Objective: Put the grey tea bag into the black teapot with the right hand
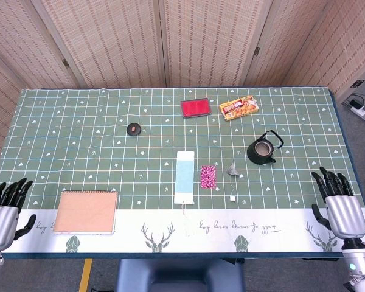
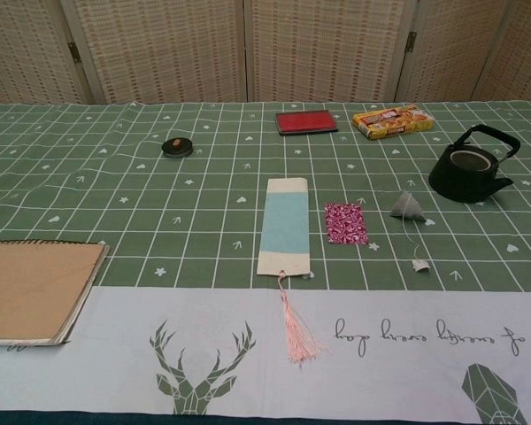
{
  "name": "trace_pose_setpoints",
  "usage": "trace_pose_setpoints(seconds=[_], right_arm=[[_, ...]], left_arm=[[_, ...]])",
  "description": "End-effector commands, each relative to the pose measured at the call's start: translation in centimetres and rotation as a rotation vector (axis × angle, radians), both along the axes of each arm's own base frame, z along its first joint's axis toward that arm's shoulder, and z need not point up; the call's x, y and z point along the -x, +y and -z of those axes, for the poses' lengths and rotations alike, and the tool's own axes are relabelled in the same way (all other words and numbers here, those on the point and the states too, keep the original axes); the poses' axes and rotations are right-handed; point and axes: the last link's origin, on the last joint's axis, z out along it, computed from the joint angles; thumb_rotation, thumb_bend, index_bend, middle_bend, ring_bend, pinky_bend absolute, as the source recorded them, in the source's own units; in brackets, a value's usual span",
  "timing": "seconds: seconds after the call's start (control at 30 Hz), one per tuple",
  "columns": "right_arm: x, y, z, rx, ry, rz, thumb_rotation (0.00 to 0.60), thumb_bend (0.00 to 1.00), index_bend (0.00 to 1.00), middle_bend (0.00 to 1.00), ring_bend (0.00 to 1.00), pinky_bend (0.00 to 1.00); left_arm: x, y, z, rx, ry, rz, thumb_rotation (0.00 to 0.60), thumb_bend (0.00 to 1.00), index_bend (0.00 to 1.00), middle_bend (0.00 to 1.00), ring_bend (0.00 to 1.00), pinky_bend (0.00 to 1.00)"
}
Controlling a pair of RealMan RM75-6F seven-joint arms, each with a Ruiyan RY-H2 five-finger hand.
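Observation:
A small grey pyramid tea bag [image 1: 232, 168] [image 2: 408, 206] lies on the green cloth, its string trailing toward me to a white tag [image 2: 420, 264]. Just right of it stands the black teapot [image 1: 263, 149] [image 2: 470, 168], lid off, handle upright. My right hand [image 1: 339, 204] hovers above the table's near right edge, fingers spread and holding nothing, well right of the tea bag. At the near left corner my left hand [image 1: 6, 210] also hovers empty with fingers apart. Neither hand shows in the chest view.
The teapot's round lid [image 1: 133, 129] [image 2: 177, 147] sits far left of the pot. A blue-and-cream bookmark [image 1: 185, 177], a patterned pink sachet [image 1: 208, 177], a brown notebook [image 1: 86, 212], a red case [image 1: 195, 108] and a yellow snack pack [image 1: 238, 108] lie about the cloth.

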Motion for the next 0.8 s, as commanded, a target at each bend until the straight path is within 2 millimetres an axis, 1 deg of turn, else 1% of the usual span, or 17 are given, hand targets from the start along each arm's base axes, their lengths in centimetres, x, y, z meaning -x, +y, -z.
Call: trace_pose_setpoints(seconds=[0.03,0.2,0.33,0.47,0.57,0.63,0.7,0.8], right_arm=[[0.0,0.1,0.1,-0.003,0.002,-0.001,0.6,0.46,0.0,0.0,0.0,0.0],[-0.2,0.1,0.6,-0.034,0.006,-0.009,0.6,0.46,0.0,0.0,0.0,0.0],[-0.8,0.3,1.9,-0.097,0.02,-0.067,0.6,0.46,0.0,0.0,0.0,0.0],[-1.7,0.5,3.9,-0.188,0.026,-0.145,0.6,0.46,0.01,0.0,0.0,0.0],[-2.4,0.2,5.6,-0.269,0.031,-0.222,0.6,0.46,0.08,0.0,0.0,0.0],[-2.7,-0.3,6.6,-0.303,0.045,-0.261,0.6,0.46,0.17,0.0,0.0,0.0],[-3.0,-1.3,7.5,-0.317,0.067,-0.291,0.6,0.46,0.25,0.0,0.0,0.0],[-3.3,-2.6,8.6,-0.338,0.111,-0.276,0.6,0.46,0.28,0.0,0.0,0.0]], left_arm=[[-0.1,0.1,0.1,0.009,-0.003,-0.001,0.6,0.34,0.0,0.02,0.06,0.01],[0.0,0.1,0.4,0.016,0.005,-0.013,0.6,0.34,0.0,0.02,0.06,0.01],[-0.3,0.0,0.2,0.013,-0.024,0.008,0.6,0.34,0.0,0.02,0.06,0.01],[0.0,0.1,0.1,0.022,-0.027,0.0,0.6,0.34,0.0,0.02,0.06,0.01],[0.2,0.1,0.0,0.011,-0.023,-0.014,0.6,0.34,0.0,0.02,0.06,0.01],[0.1,0.1,-0.1,0.005,-0.032,-0.013,0.6,0.34,0.0,0.02,0.06,0.01],[0.1,0.0,-0.2,0.003,-0.042,-0.012,0.6,0.34,0.0,0.02,0.06,0.01],[0.1,0.1,-0.1,0.007,-0.045,-0.009,0.6,0.34,0.0,0.02,0.06,0.01]])
